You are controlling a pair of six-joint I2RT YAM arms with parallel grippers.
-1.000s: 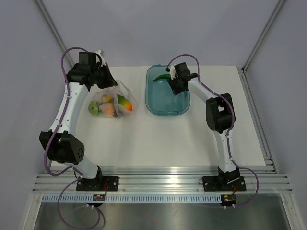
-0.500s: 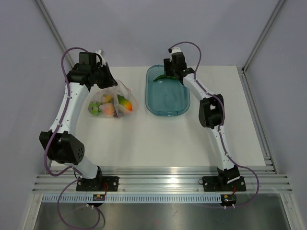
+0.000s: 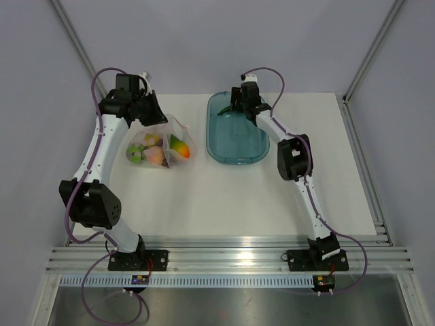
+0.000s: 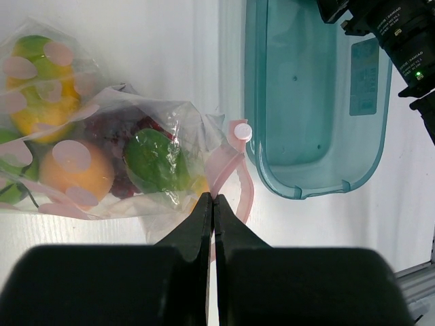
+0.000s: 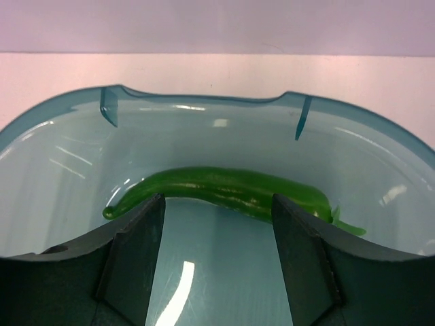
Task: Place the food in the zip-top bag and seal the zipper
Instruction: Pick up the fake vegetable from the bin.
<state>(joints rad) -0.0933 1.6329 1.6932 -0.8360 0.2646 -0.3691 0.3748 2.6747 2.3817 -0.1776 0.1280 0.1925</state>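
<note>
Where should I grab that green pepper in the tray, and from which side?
Grip the pepper at its thick middle, from above, fingers closing across its narrow width. It lies flat along the tray's far wall, tapering at one end. The open right gripper now lines up along its length, so a quarter turn of the wrist probably helps.

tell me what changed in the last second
The right tool moved from over the tray's middle to its far end, and now stands open astride the green pepper. The left tool stayed pinched on the zip-top bag's edge; bag, fruits and tray have not moved.
</note>
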